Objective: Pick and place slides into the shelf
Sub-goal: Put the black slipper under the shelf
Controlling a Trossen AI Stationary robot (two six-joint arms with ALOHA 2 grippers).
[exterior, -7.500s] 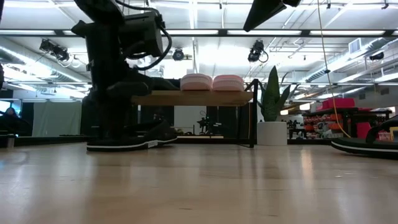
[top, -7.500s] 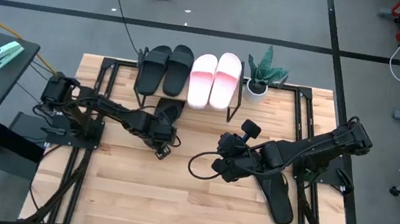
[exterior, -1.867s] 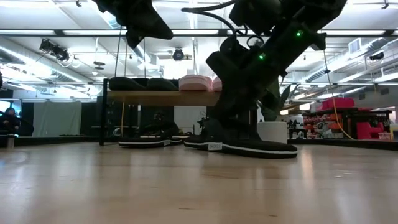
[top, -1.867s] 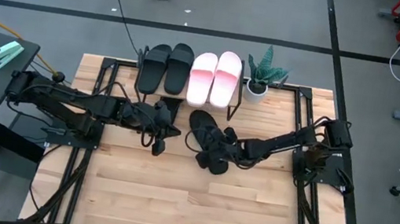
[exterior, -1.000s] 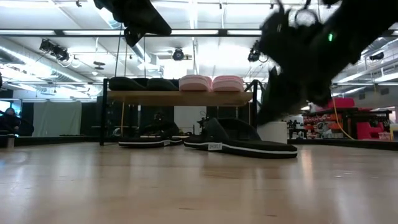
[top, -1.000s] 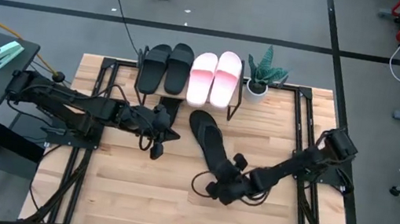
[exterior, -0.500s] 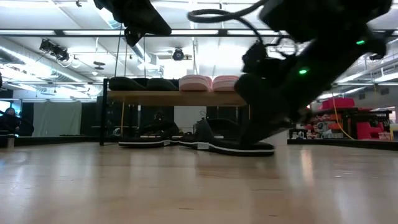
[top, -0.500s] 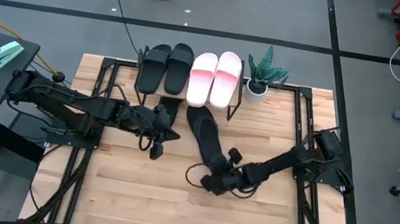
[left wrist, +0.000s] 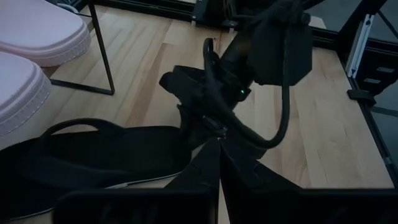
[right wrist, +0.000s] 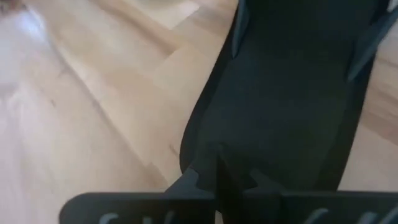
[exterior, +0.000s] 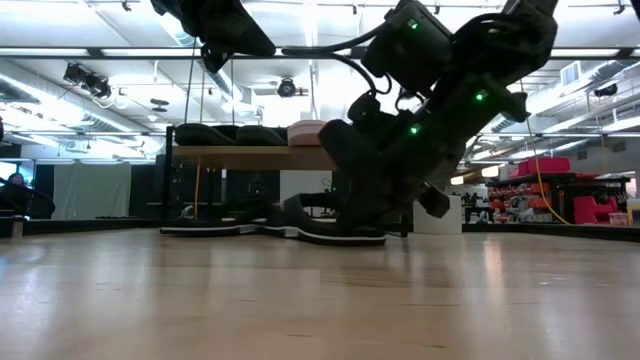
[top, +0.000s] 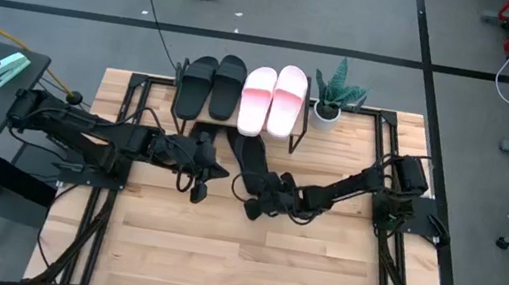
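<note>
On the table (top: pixel 317 263), the left tool (top: pixel 199 191) hovers with fingers pressed together, holding nothing, just beside a thin black slide (top: pixel 205 136) half under the shelf (exterior: pixel 255 156). The right tool (top: pixel 251 206), also closed, presses on the heel of a second thin black slide (top: pixel 250 159); whether it grips it is unclear. The high and low views show that slide flat on the table. On the shelf: two black slides (top: pixel 209 86), two pink slides (top: pixel 273 99).
</note>
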